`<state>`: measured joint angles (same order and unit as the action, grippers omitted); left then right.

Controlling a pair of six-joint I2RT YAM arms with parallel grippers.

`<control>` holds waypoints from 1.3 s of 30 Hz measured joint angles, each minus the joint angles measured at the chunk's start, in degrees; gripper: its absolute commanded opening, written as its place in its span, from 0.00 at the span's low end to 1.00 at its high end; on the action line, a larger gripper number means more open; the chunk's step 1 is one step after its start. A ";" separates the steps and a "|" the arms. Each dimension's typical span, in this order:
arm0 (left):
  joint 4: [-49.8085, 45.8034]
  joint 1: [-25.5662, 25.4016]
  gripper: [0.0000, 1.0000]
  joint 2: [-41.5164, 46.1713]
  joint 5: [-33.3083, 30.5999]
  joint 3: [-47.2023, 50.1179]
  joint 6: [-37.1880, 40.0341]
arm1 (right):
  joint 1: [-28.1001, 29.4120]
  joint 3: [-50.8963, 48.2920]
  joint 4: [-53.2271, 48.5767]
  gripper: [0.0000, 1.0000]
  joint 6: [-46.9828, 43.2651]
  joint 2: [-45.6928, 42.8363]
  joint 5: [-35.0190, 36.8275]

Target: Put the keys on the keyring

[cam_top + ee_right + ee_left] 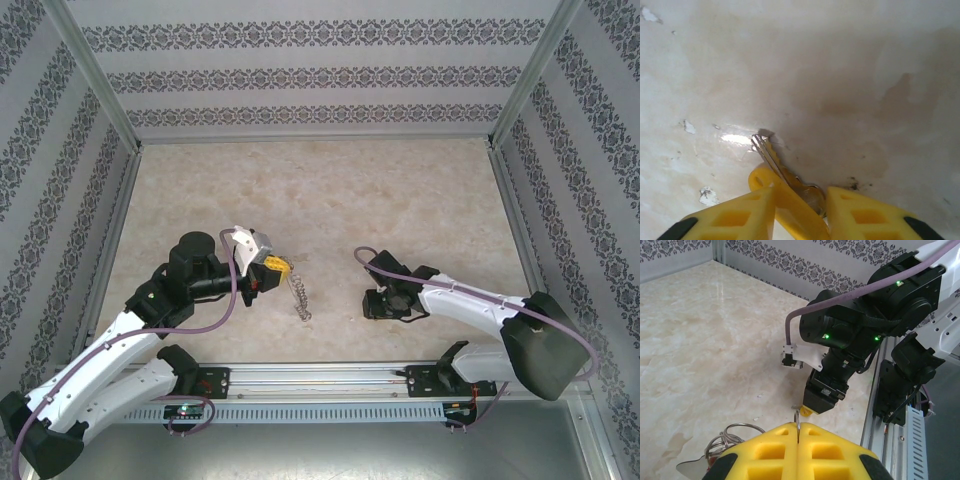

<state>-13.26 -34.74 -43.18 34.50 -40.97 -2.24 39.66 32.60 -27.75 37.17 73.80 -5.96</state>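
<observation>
Yellow-fingered left gripper [798,436] pinches the thin silvery metal chain keyring [299,297] (chain dangling mid-frame); right gripper [800,199] is closing around the small yellow-headed silvery key [771,154], tip near the beige marble tabletop [330,190], open toward the upper frame.

No legible text, label, brand, number or sign anywhere.
</observation>
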 measured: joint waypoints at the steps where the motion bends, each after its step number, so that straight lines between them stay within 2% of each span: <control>1: 0.00 0.00 0.00 0.17 -0.02 0.00 0.00 | 0.00 0.02 0.42 0.25 -0.04 0.09 -0.11; 7: 0.02 0.00 0.00 0.98 -0.02 0.04 0.00 | 0.28 1.18 1.60 0.13 -1.07 0.17 -0.44; 11: 0.04 0.00 0.00 0.96 -0.02 0.09 0.02 | 1.68 2.56 2.99 0.00 -2.34 0.17 -0.83; 25: 0.02 0.00 0.00 0.61 -0.07 0.11 0.00 | 1.84 4.44 1.95 0.00 -3.30 -5.09 3.34; 30: 0.00 0.00 0.00 0.33 -0.07 0.11 0.02 | 1.40 8.44 3.28 0.02 -5.60 1.31 3.39; 35: -0.02 0.00 0.00 0.57 -0.50 0.11 0.09 | 1.31 11.74 6.99 0.11 -7.28 9.86 2.27; 39: -0.02 0.00 0.00 0.70 -0.74 0.11 0.26 | 1.31 11.82 7.48 0.21 -8.20 10.99 1.84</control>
<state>-13.28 -34.74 -42.48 33.76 -40.86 -1.98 40.97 44.42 -20.27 28.97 84.79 -4.12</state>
